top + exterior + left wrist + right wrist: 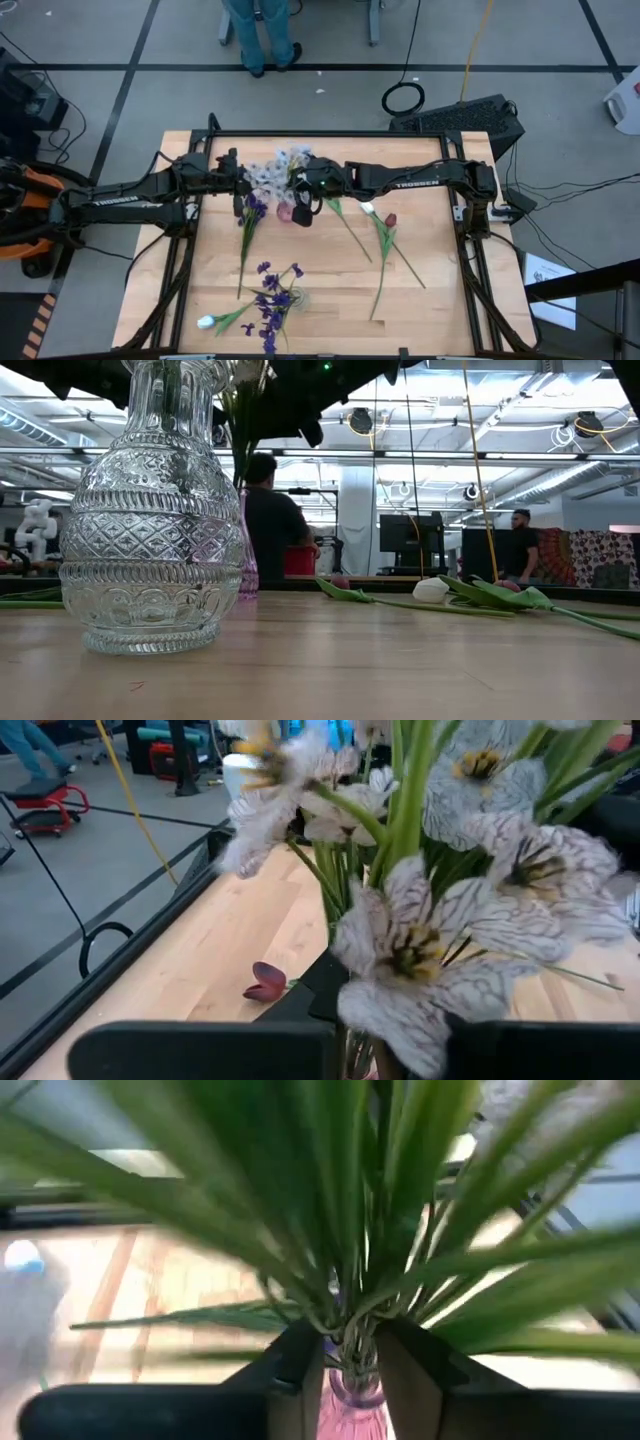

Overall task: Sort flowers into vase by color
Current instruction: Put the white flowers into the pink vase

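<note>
A bunch of pale lavender-white flowers (275, 170) stands with its green stems in a small pink vase (287, 212) at the table's far middle; the vase also shows in the low view (247, 560). My right gripper (352, 1365) is shut on the bunch's stems just above the vase mouth (348, 1408). My left gripper (390, 1055) is nearly shut, level beside the bunch from the left, with the stems between its fingers; whether it touches them I cannot tell. Dark purple flowers (270, 300) and tulips (385, 225) lie flat on the table. My right gripper pinches the bundle of green stems (350, 1342) between its two fingers, right above the pink vase's mouth. The fingers come roughly level from the table's right side and lie across the stems. The bunch stands upright, its lower stems inside the vase.
A tall clear glass vase (150, 510) stands near the table's front edge. A purple stem (250, 215) lies left of the pink vase; a white tulip (207, 322) lies front left; a dark red tulip (265, 982) lies near the pink vase. People stand beyond the table.
</note>
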